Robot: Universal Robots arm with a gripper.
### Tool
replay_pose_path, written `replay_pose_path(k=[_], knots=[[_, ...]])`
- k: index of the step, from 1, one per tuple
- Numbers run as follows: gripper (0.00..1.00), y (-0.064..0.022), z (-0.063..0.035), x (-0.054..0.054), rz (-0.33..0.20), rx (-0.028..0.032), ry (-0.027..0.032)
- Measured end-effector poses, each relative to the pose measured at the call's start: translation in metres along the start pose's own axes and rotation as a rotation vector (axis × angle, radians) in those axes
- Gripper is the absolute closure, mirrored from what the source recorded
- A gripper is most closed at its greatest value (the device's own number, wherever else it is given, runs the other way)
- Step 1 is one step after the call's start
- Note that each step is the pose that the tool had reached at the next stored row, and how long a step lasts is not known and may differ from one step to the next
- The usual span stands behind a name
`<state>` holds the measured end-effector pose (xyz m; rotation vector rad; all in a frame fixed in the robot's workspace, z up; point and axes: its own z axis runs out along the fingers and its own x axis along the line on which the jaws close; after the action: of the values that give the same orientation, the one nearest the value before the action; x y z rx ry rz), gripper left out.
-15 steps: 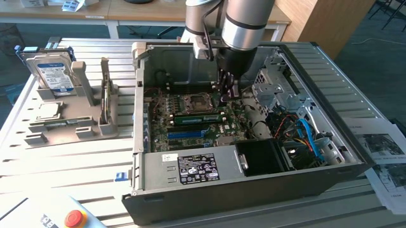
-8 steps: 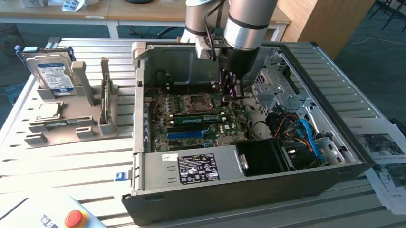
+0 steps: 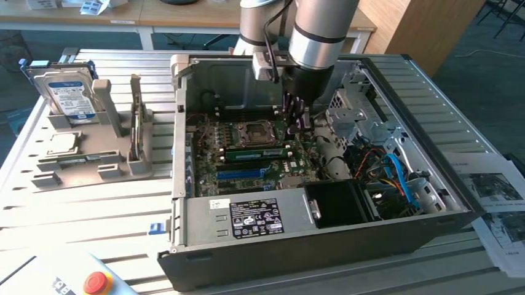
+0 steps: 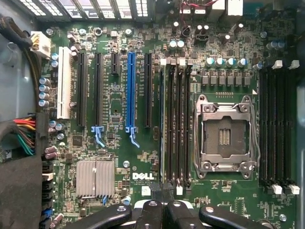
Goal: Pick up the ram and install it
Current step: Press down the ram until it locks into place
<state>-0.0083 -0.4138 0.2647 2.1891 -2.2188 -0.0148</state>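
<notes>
The arm is down inside the open computer case (image 3: 328,246), and the gripper (image 3: 297,121) hangs low over the motherboard. Its fingers (image 4: 151,215) are pressed together, with nothing seen between them.

The ram (image 3: 254,153) is on the board: a green stick standing on edge in the slot bank at six o'clock from the empty processor socket (image 3: 250,131) in the exterior view. The gripper sits at about one o'clock from it, near the stick's end. The wrist view looks straight down on the ram (image 4: 162,129), a thin line in the slot farthest from the socket (image 4: 224,136). Whether it is fully latched cannot be told.

It looks a light, stiff, brittle part: thin board, small chips, contacts along the lower edge. Judging by that, the hold belongs on the flat faces toward the upper edge, and any push straight down, never sideways.

Out on the worktop (image 3: 82,203), at nine o'clock from the case, the hard drive (image 3: 70,92) stands in its holder.
</notes>
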Motion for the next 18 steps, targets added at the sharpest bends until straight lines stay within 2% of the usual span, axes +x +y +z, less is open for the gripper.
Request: replay_pose_path(k=[11, 18], knots=[[0.90, -0.0003, 0.0130, 0.000, 0.000, 0.0000, 0.0000], [0.90, -0.0010, 0.0138, 0.000, 0.000, 0.0001, 0.0001]])
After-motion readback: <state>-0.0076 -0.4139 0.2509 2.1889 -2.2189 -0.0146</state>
